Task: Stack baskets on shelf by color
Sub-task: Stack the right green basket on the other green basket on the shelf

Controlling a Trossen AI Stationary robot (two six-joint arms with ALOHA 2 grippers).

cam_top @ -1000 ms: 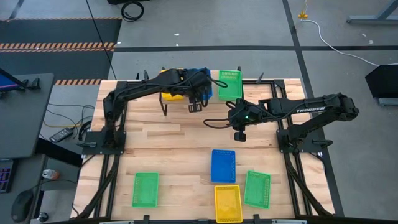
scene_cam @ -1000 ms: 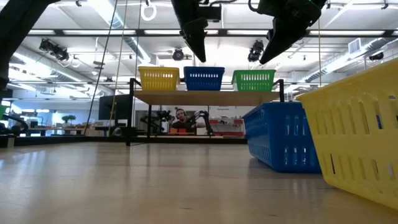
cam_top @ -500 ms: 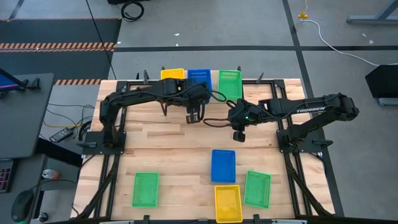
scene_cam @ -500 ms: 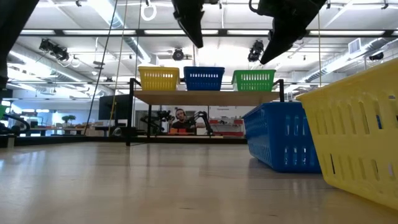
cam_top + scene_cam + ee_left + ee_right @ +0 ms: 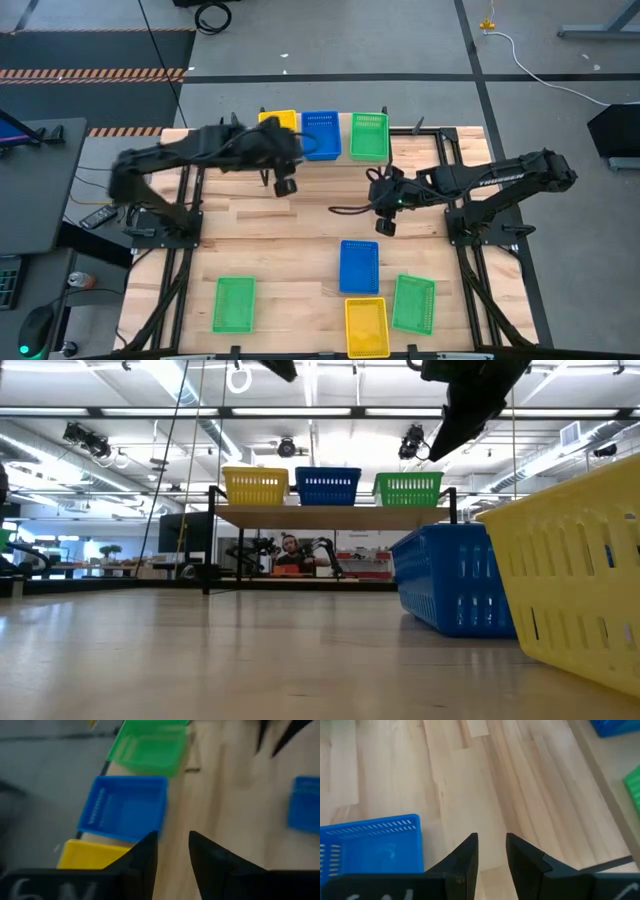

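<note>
The shelf [image 5: 330, 516] stands at the table's far edge. On its plank sit a yellow basket [image 5: 278, 119], a blue basket [image 5: 321, 134] and a green basket [image 5: 368, 137], side by side on their bottoms. They also show in the low view: yellow [image 5: 256, 486], blue [image 5: 328, 486], green [image 5: 408, 488]. On the table lie a blue basket [image 5: 359, 266], a yellow one [image 5: 367, 326] and two green ones [image 5: 234, 304] [image 5: 413, 304]. My left gripper [image 5: 285, 186] is part open and empty, just near of the shelf. My right gripper [image 5: 386, 226] is part open and empty above the table's middle.
Bare slatted tabletop [image 5: 250, 240] lies between the shelf and the loose baskets. In the low view the near blue basket [image 5: 450, 580] and the yellow basket [image 5: 570, 570] fill the right side. The room beyond shows lights and other rigs.
My left gripper has drawn back from above the blue basket on the shelf toward the table's near edge, then toward the left edge, rising as it goes. The blue basket on the shelf now shows almost uncovered. The baskets have not moved.
</note>
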